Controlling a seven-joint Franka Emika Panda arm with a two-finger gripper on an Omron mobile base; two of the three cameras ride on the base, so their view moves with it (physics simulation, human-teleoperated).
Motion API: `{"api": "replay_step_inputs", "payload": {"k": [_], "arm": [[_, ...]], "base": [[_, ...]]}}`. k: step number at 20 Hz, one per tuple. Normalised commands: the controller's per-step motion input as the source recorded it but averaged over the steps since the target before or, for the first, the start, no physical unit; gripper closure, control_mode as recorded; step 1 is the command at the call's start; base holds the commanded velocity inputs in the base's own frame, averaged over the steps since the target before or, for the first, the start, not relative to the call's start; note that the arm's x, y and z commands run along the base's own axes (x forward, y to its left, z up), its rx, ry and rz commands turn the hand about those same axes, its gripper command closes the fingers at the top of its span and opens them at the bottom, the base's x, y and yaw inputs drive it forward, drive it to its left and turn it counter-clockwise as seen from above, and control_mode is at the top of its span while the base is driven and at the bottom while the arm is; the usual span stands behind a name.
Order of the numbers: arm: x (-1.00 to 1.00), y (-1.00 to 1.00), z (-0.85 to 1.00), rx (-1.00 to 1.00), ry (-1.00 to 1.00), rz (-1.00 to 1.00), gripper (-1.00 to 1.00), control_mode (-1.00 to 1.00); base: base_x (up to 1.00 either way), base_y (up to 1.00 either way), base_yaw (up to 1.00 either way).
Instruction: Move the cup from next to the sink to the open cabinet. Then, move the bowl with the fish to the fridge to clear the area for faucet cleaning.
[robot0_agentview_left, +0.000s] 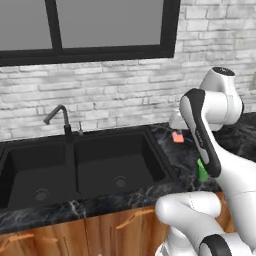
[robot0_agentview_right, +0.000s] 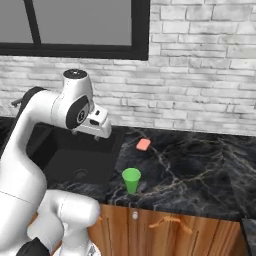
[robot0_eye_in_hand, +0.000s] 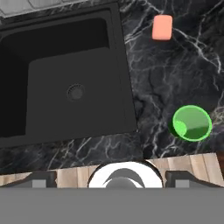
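Observation:
The green cup (robot0_agentview_right: 131, 179) stands upright on the black marble counter, right of the sink (robot0_agentview_right: 75, 155) and near the counter's front edge. From above, the cup (robot0_eye_in_hand: 191, 123) lies to the lower right of the sink basin (robot0_eye_in_hand: 65, 65). My forearm partly hides the cup (robot0_agentview_left: 202, 171). My gripper (robot0_eye_in_hand: 111, 183) hovers above the counter's front edge beside the sink's right rim, left of the cup and apart from it, fingers spread wide and empty. The hand (robot0_agentview_right: 97, 131) hangs over the sink's right side. The faucet (robot0_agentview_left: 62, 117) rises behind the sink (robot0_agentview_left: 115, 160). The open cabinet, bowl, fish and fridge are out of view.
A small salmon-pink block (robot0_eye_in_hand: 162, 27) lies on the counter behind the cup, also seen as the pink block (robot0_agentview_right: 143, 144). A brick wall and a dark-framed window (robot0_agentview_left: 100, 50) back the counter. Wooden lower cabinets (robot0_agentview_right: 165, 225) with handles run under the counter edge.

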Motion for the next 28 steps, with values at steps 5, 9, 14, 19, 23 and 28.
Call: {"api": "replay_step_inputs", "payload": {"k": [5,9,14,19,23,28], "arm": [[0.0,0.0,0.0,0.0,0.0,0.0,-1.0,1.0],[0.02,-0.19,-0.24,0.0,0.03,-0.01,-1.0,-1.0],[0.05,-0.1,-0.6,0.0,0.04,0.0,-1.0,-1.0],[0.31,0.0,-0.75,0.0,0.03,0.0,-1.0,-1.0],[0.18,0.0,-0.8,0.0,0.03,0.0,-1.0,-1.0],[0.38,0.0,-0.55,0.0,0.0,0.0,-1.0,-1.0]], "base": [[0.0,-0.79,-0.04],[0.0,-0.26,0.0],[0.0,0.0,0.0],[0.0,0.0,0.0],[0.0,0.0,0.0],[0.0,0.0,0.0]]}}
